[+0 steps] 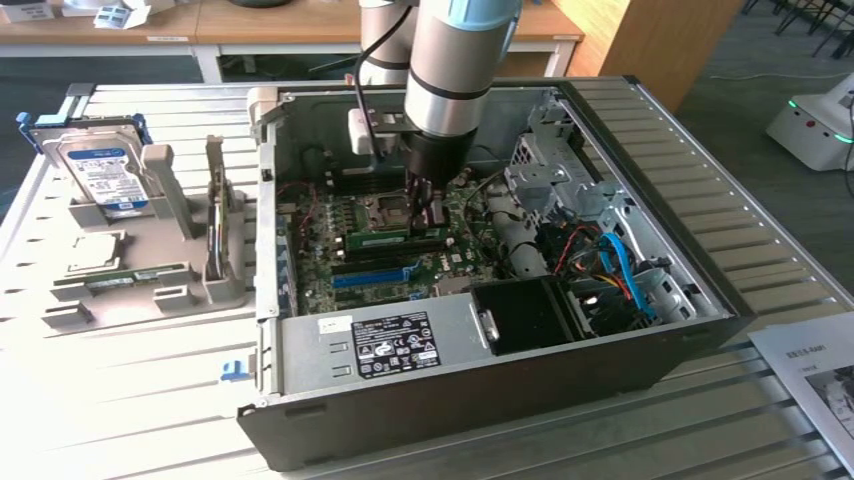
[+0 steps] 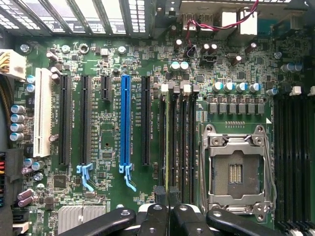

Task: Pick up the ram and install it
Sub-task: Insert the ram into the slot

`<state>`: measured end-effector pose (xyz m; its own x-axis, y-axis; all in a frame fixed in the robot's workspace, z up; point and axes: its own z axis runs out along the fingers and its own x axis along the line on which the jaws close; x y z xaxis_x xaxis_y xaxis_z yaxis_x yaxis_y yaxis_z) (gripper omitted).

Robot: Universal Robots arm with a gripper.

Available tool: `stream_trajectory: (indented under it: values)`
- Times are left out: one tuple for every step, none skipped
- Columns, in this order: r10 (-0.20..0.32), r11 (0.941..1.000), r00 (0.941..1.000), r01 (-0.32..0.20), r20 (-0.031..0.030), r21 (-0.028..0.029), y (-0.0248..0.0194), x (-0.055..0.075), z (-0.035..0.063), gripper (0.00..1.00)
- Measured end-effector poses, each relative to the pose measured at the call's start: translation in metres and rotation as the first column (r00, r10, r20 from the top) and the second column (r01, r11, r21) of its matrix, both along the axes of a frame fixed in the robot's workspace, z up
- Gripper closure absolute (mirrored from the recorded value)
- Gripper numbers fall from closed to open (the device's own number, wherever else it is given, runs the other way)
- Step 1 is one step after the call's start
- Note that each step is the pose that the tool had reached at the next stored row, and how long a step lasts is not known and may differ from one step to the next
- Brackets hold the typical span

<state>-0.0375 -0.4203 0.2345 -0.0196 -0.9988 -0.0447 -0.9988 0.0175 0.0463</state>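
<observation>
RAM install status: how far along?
Done: pick-up looks complete, since the ram is in the claw over the motherboard. In hand: the claw is shut on the ram, which stands edge-on along the black memory slots beside the CPU socket. Left: I can't tell whether it is fully seated or the latches are closed, and the claw hasn't released it.

1 PC case [image 1: 534,375], 1 HDD [image 1: 107,175]
</observation>
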Motion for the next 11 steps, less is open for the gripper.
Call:
stream_trajectory:
  values:
    - [-0.001,1.0000,1.0000,0.001,0.0000,0.0000,0.0000,0.0000,0.0000,0.88]
    - [-0.001,1.0000,1.0000,0.001,0.0000,0.0000,0.0000,0.0000,0.0000,0.88]
    - [-0.001,1.0000,1.0000,0.001,0.0000,0.0000,0.0000,0.0000,0.0000,0.88]
    - [-0.001,1.0000,1.0000,0.001,0.0000,0.0000,0.0000,0.0000,0.0000,0.88]
    - [-0.001,1.0000,1.0000,0.001,0.0000,0.0000,0.0000,0.0000,0.0000,0.88]
    - [-0.001,1.0000,1.0000,0.001,0.0000,0.0000,0.0000,0.0000,0.0000,0.88]
    - [-0.001,1.0000,1.0000,0.001,0.0000,0.0001,0.0000,0.0000,-0.0001,0.88]
    - [-0.001,1.0000,1.0000,0.001,0.0001,0.0002,-0.0001,0.0000,-0.0004,0.88]
    - [-0.001,1.0000,1.0000,0.001,0.0003,0.0002,-0.0001,0.0000,-0.0008,0.88]
    - [-0.001,1.0000,1.0000,0.001,0.0005,0.0001,-0.0001,0.0000,-0.0012,0.88]
    - [-0.001,1.0000,1.0000,0.001,0.0008,0.0000,-0.0001,0.0000,-0.0017,0.88]
